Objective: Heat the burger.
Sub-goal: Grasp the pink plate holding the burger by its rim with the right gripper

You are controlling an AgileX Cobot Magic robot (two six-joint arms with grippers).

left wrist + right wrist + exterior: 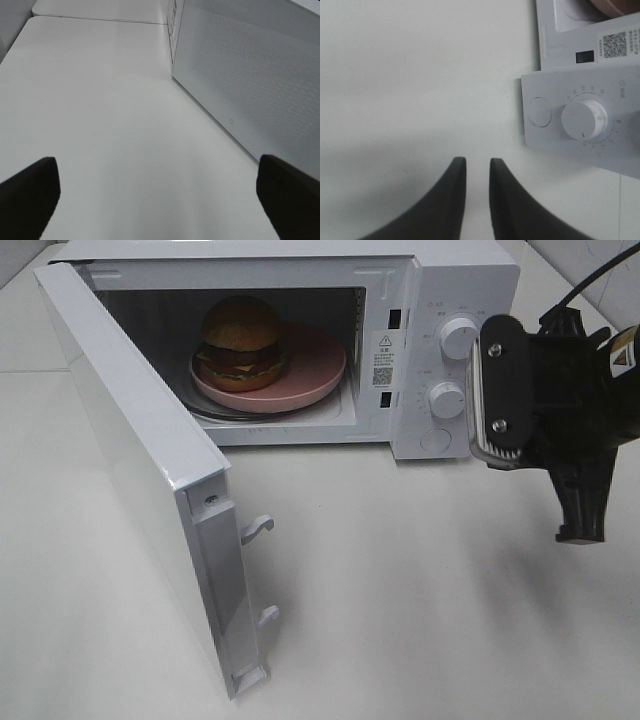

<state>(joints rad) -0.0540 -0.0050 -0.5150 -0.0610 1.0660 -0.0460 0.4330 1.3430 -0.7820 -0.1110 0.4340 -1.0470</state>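
1. Microwave (470, 270) on a white table (420, 590), seen from the exterior high camera. Its door (130, 470) stands swung wide open toward the left, with two latch hooks (257, 529) showing on its free edge. The burger (241, 343) sits inside the cavity on a pink plate (315, 365), toward the plate's left side. The plate rests on the glass turntable (215, 412). On the control panel, an upper dial (459, 338) stands above a lower dial (447, 400), with a round button (436, 440) beneath them. The right arm (570, 390) hangs just in front of the panel, outside the cavity and apart from the burger.

2. Left wrist view. The left gripper (157, 165) is spread wide: its two dark fingertips (30, 195) sit at opposite edges of the picture with bare table between them and nothing in their grasp. A white panel of the microwave, covered with a fine dot pattern, rises beside the gripper.

3. Right wrist view. The right gripper (478, 165) has its curved black fingers (445, 200) drawn close, parted only by a narrow strip of table. They pinch nothing. The gripper hangs over the table near the control panel, where the lower dial and the round button appear side by side. Beyond them are a QR label (614, 43) and a sliver of the pink plate at the frame's edge.
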